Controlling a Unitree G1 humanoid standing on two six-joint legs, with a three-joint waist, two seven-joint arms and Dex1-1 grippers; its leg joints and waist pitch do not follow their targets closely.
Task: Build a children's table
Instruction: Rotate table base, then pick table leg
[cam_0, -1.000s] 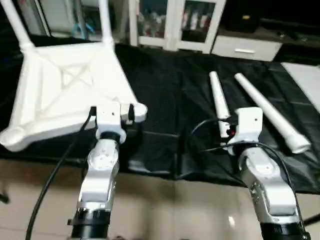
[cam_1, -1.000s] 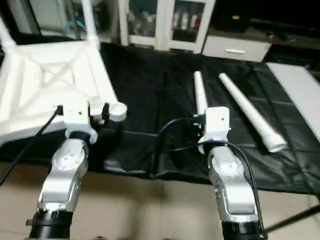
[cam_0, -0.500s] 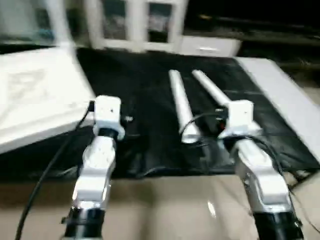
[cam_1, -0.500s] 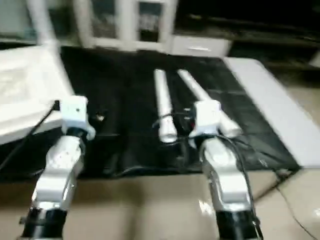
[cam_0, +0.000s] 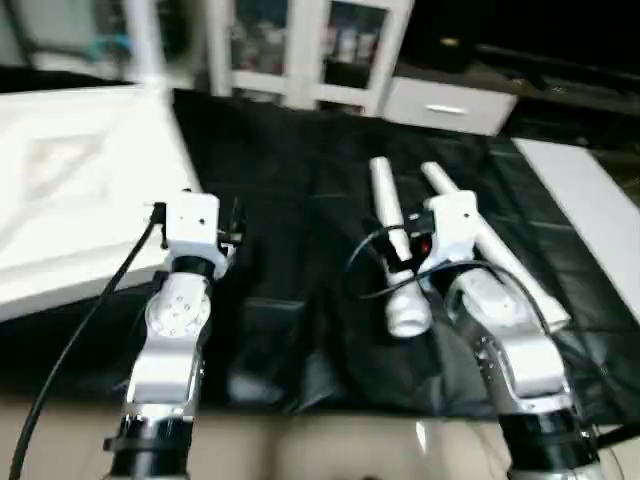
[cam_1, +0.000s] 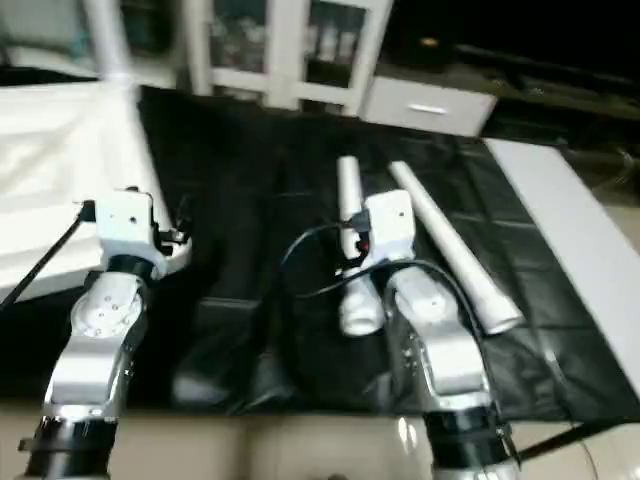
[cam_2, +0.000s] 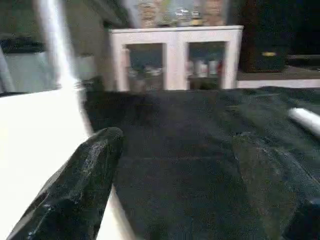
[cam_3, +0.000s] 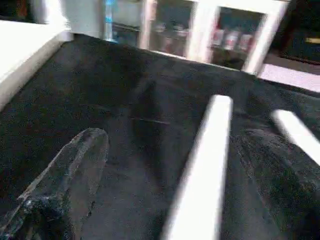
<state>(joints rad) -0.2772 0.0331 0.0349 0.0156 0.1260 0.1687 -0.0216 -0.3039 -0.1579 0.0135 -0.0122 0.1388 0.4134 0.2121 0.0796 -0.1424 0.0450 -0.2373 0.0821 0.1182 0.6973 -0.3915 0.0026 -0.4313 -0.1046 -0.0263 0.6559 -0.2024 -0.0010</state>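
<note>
The tabletop (cam_0: 70, 200) lies underside up at ten o'clock on the black-covered surface (cam_0: 300, 200), one leg (cam_0: 145, 45) standing at its far corner. Two loose legs (cam_0: 395, 245) (cam_0: 490, 250) lie at two o'clock. The right hand (cam_3: 165, 165), fingers spread, straddles the nearer leg; the left hand (cam_2: 175, 165), spread and empty, hovers beside the tabletop. The step in hand looks like fetching a leg: next, closing on it.

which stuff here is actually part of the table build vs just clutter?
Part of the build:
- tabletop, underside up, on the robot's left
- two loose tube legs on the black cloth: one in front of the right gripper, the other just right of it
- an upright leg at the tabletop's far corner

Just lying about:
- flat white board
- white cabinet
- black cloth
</note>
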